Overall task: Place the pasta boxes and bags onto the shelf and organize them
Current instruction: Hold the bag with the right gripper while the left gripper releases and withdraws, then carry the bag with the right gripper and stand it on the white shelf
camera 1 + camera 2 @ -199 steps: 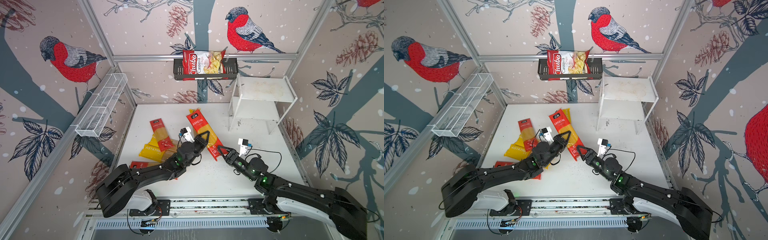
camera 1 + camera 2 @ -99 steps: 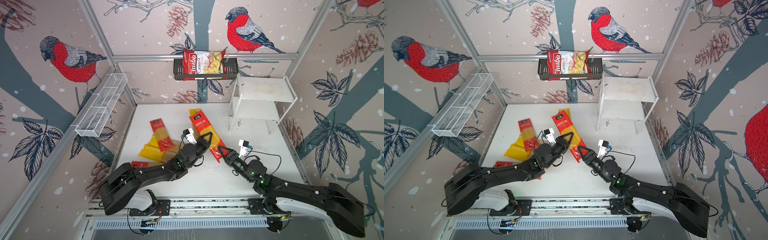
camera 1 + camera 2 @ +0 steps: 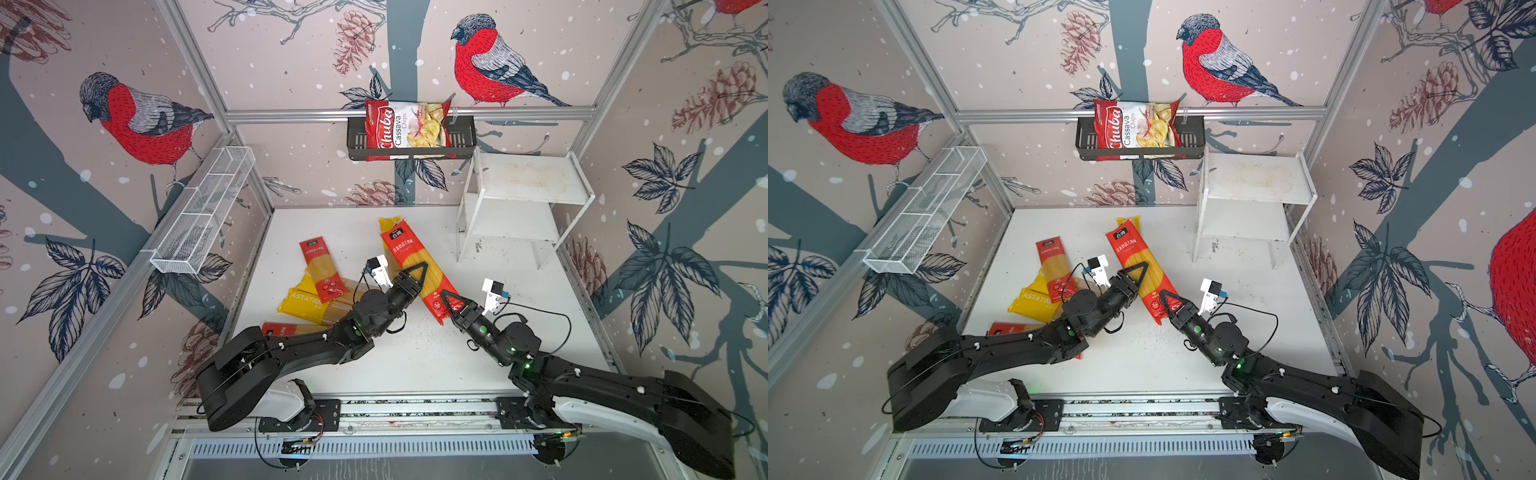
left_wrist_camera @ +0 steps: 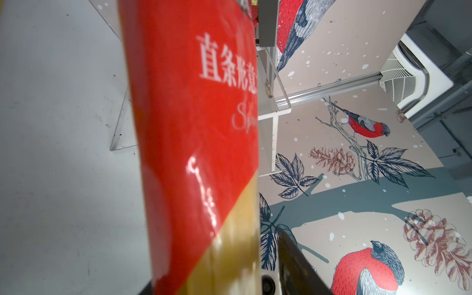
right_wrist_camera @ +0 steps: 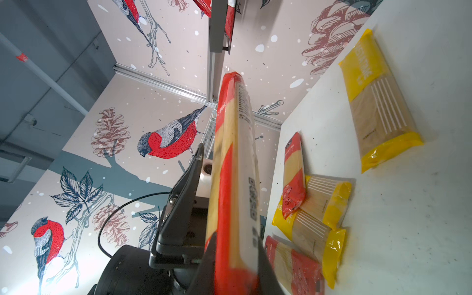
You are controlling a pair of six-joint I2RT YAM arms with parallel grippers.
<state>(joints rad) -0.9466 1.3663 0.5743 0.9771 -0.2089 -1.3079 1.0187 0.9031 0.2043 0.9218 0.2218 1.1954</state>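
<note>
You are in the middle of a handover, as I judge it: the red-ended pack (image 3: pixel 405 251) hangs between both arms, raised off the surface (image 3: pixel 415 361) and well short of the shelf (image 3: pixel 528 183), whose two boards are bare. Your right end effector (image 3: pixel 446 299) pinches the pack's near red end, and your left end effector (image 3: pixel 419 270) stands spread around its clear middle. Next, draw the left arm away without brushing the pack, then carry it to a board and lay it flat. The other packs (image 3: pixel 322 270) wait on the surface.
</note>
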